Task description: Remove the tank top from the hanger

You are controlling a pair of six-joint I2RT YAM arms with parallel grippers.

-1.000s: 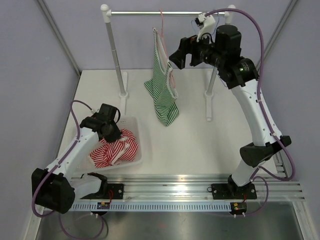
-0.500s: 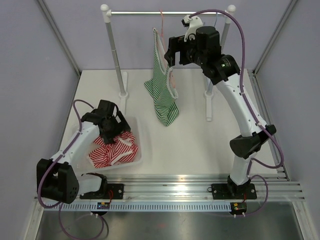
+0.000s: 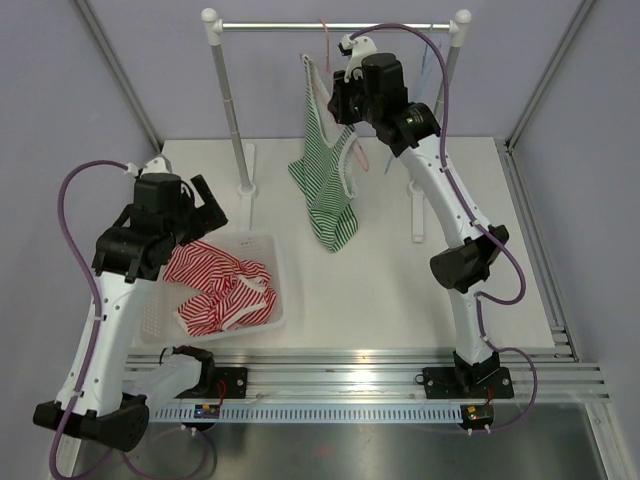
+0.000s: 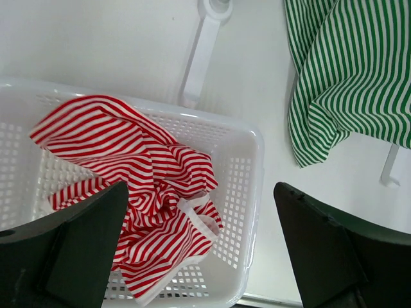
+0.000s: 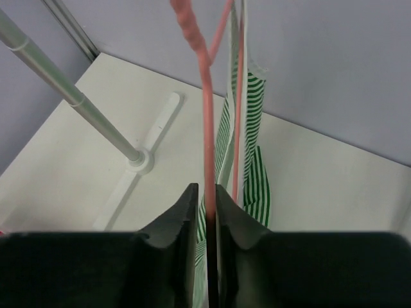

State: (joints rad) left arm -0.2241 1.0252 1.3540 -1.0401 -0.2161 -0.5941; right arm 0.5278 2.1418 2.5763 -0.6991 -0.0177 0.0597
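The green-and-white striped tank top point(image 3: 325, 185) hangs from a pink hanger point(image 3: 326, 45) on the rail; it also shows in the left wrist view point(image 4: 350, 70) and the right wrist view point(image 5: 253, 128). My right gripper point(image 3: 340, 100) is up at the hanger's right side. Its jaws point(image 5: 205, 192) are shut on the pink hanger wire point(image 5: 207, 128), just below the twisted neck. My left gripper point(image 3: 205, 200) hovers above the basket, wide open point(image 4: 200, 189) with nothing between its fingers.
A white basket point(image 3: 277, 290) at the left holds a red-and-white striped top point(image 3: 215, 290), also seen from the left wrist point(image 4: 135, 167). The rail point(image 3: 270, 26) rests on two posts point(image 3: 230, 110) point(image 3: 440, 100) whose feet stand on the table.
My right gripper moved left to the hanger and shut on its wire. My left gripper opened, let go of the red striped top in the basket, and rose above it.
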